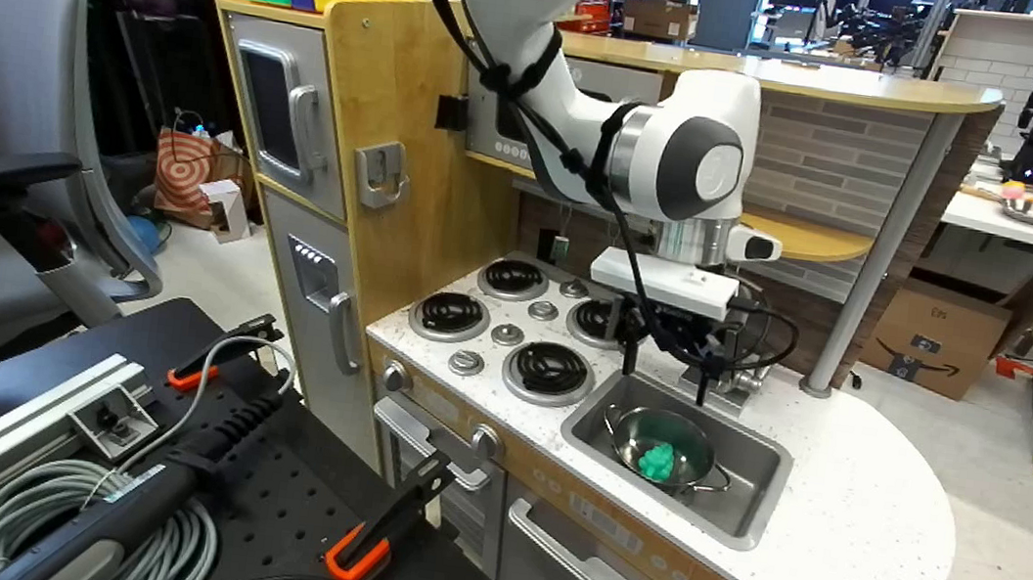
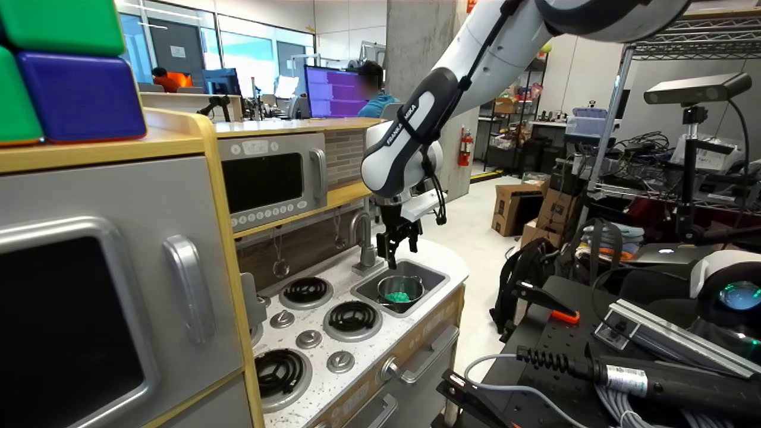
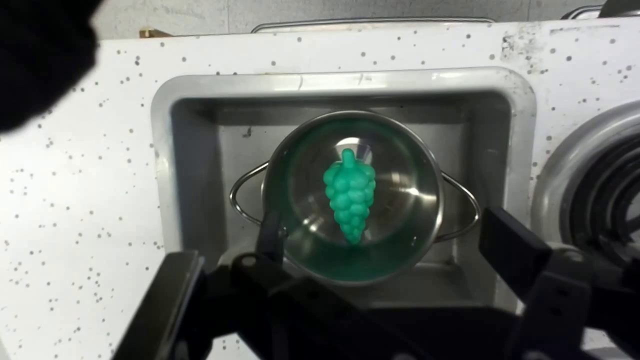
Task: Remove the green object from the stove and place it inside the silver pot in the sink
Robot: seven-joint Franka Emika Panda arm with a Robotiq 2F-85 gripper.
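The pot (image 3: 400, 205) looks like glossy metal, the sink (image 3: 345, 83) satin metal, the green grapes (image 3: 351, 195) smooth plastic.

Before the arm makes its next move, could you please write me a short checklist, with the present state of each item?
1. Green object inside the silver pot: ok, it lies on the pot's floor.
2. Silver pot inside the sink: ok, it stands within the walls.
3. Gripper open and holding nothing: ok, its jaws stand apart.
4. Gripper apart from the pot: ok, a gap shows in both exterior views.
5. Gripper clear of the faucet: ok, a gap shows in exterior view 2.
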